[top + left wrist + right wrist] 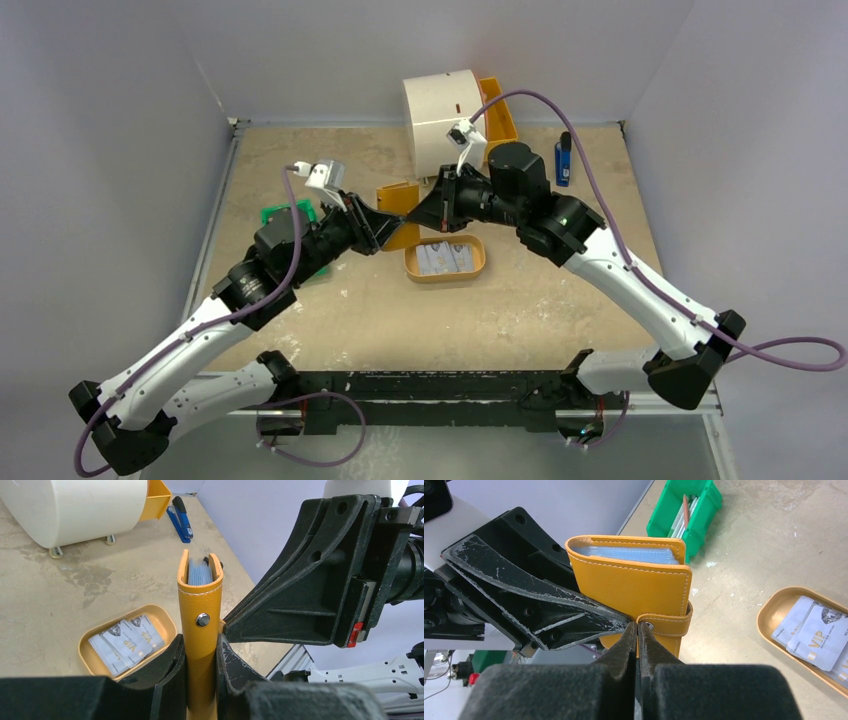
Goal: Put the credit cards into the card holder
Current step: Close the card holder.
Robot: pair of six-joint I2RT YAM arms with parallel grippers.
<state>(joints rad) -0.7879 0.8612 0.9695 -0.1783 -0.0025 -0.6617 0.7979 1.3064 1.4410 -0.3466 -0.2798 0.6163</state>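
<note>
My left pincer (pixel 200 646) clamps the holder (pixel 201 600) upright, off the surface (pixel 60 590). My right pincer (pixel 637 630) is pinched together on its strap (pixel 666 625). The holder looks like stiff, light leather. The cards (pixel 125 640) lie in the tray (pixel 83 653) at five o'clock. They look thin and slick, so I'd take them by an edge.

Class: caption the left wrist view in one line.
Left gripper clamps an upright tan leather card holder; pale VIP-printed credit cards lie in an oval tan tray.
</note>
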